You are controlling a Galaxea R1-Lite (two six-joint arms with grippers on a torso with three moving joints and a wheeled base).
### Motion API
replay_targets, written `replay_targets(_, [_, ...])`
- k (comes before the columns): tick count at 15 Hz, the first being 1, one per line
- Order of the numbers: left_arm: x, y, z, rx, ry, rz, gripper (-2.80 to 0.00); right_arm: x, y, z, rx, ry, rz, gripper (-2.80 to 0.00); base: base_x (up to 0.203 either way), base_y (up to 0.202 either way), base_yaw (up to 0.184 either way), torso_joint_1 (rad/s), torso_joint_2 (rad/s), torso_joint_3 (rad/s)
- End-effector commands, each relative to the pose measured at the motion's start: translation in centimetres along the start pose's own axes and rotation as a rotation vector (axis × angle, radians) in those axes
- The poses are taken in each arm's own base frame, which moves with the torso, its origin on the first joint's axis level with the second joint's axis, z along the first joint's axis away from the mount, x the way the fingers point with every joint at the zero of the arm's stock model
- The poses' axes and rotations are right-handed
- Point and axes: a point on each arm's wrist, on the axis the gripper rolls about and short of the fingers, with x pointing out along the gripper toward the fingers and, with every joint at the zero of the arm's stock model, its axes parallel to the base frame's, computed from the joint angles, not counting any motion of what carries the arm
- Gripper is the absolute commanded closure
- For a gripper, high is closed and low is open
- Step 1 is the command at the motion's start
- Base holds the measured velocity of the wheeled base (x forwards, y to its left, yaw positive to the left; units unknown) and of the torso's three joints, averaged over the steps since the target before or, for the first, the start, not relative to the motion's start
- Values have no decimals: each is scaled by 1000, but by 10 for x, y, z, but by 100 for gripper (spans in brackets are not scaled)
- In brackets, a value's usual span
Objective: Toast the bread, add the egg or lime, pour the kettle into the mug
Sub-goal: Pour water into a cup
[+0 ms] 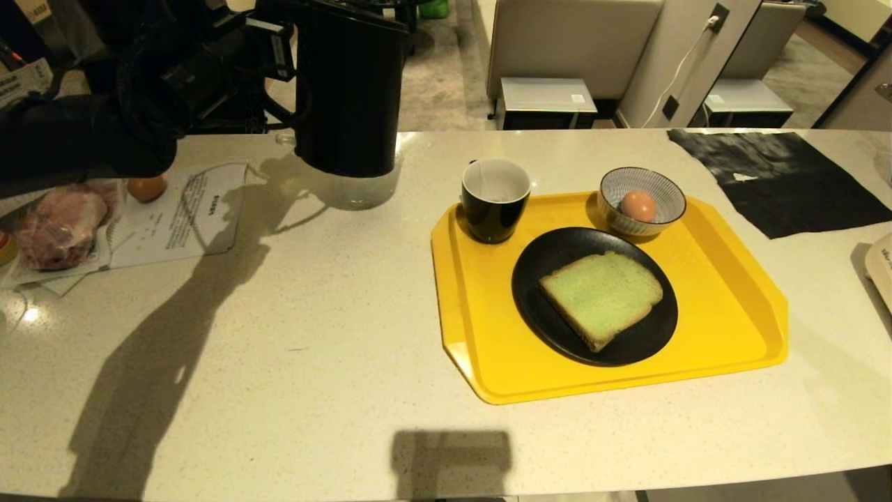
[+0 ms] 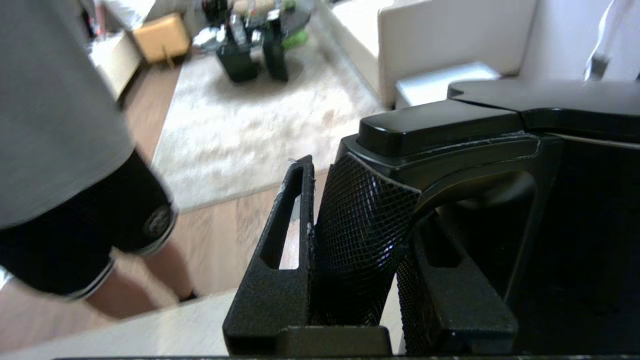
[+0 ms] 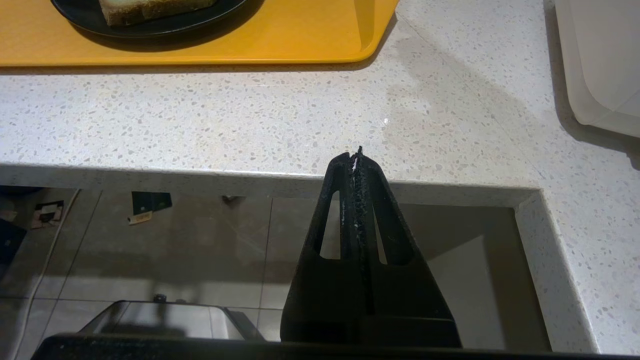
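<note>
While my left claw is clamped on the textured grip of the kettle's handle, the kettle hangs clear of the worktop at the far left, above its clear base. I judge it the heaviest thing here, stiff and smooth-walled, with its weight hanging out ahead of my hold, so the handle is the one sensible place to take it; the knurled grip should resist slipping as I tilt. If there is water inside, it will shift as the spout dips, so a slow pour seems wise.

The mug stands upright on the far left corner of the yellow tray, well to the right of the kettle. It is glossy and light, likely to skid or tip if the spout knocks it. Just right of it, the egg sits in a striped bowl, fragile. The bread lies flat on a black plate nearer me.

My right claw is pressed together, empty, hanging off the near edge of the worktop.

The worktop is pale speckled stone, hard and slick. A second egg, papers and a wrapped packet sit at the far left, a dark cloth at the far right. Beyond are a carpeted floor, a sofa, and a person standing close behind the worktop.
</note>
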Motion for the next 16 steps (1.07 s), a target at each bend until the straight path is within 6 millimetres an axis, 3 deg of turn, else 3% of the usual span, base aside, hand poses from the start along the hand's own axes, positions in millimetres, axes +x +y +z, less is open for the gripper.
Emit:
replay_targets(1, [2,-15,-1,-16,-6,-34,0,2,0,-8,0,29,1,0,0,0,0,0,0,0])
replay_targets(6, [1,-51,6,-7,-14,-117,0,2,0,-8,0,29,1,0,0,0,0,0,0,0])
replay_targets(11, [-1,-49,11,132,-64,-189,0,2,0,-8,0,29,1,0,0,0,0,0,0,0])
replay_targets(16, [-3,-61,18,226,-107,-240,0,2,0,-8,0,29,1,0,0,0,0,0,0,0])
